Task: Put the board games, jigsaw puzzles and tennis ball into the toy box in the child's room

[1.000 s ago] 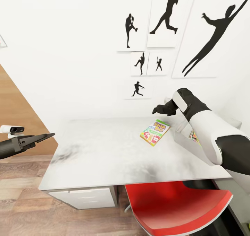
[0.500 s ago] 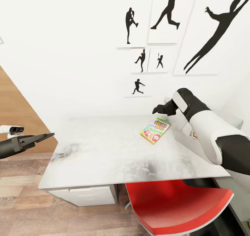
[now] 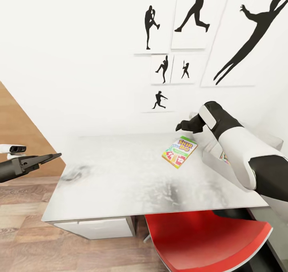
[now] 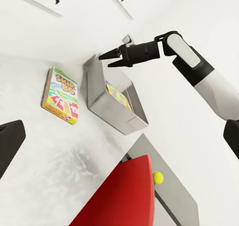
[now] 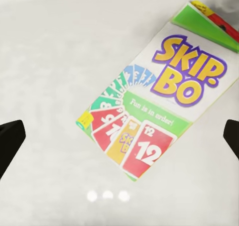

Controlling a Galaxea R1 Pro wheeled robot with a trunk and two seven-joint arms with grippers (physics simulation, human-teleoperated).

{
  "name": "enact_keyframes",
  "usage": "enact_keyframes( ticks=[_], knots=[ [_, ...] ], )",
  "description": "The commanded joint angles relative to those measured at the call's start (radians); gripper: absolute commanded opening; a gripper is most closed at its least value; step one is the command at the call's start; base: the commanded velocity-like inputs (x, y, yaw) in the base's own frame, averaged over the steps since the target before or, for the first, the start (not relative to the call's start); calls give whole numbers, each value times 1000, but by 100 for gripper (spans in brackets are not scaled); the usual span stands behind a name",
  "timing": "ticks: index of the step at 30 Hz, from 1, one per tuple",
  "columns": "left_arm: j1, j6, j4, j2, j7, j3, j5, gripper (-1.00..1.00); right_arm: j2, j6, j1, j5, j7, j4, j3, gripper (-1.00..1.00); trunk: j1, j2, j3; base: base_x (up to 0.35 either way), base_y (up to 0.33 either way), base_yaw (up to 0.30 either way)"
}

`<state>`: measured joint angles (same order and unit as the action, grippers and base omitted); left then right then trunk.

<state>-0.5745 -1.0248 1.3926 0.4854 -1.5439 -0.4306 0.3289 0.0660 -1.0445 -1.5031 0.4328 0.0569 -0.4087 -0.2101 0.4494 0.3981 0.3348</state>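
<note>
White worktop (image 3: pixel 120 176) is shown below wall prints, with the Skip-Bo box (image 3: pixel 179 151) lying flat on it, just beside the grey toy box (image 4: pixel 115 100). A puzzle (image 4: pixel 118 95) is seen inside that box. The right claw (image 3: pixel 179 127) is held above the Skip-Bo, jaws spread wide and empty. The left claw (image 3: pixel 56 156) is held off the worktop's left edge, jaws spread wide open. A tennis ball (image 4: pixel 158 177) is seen beside the red chair (image 3: pixel 204 240).
</note>
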Motion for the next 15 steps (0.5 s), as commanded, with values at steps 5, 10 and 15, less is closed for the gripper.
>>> enact_keyframes(
  ticks=[5,10,15],
  knots=[
    [-1,-11,0,2,-5,-5,0,100,1,-3,-2,12,6,-1,-7,100,1,2,2,14,0,0],
    [-1,-11,0,2,-5,-9,-1,100,1,-3,-5,14,5,-2,-6,100,1,2,2,4,0,0],
    [-1,-11,0,2,-5,-11,-1,100,0,-3,-7,15,5,-2,-5,100,1,2,2,1,0,0]
  ],
)
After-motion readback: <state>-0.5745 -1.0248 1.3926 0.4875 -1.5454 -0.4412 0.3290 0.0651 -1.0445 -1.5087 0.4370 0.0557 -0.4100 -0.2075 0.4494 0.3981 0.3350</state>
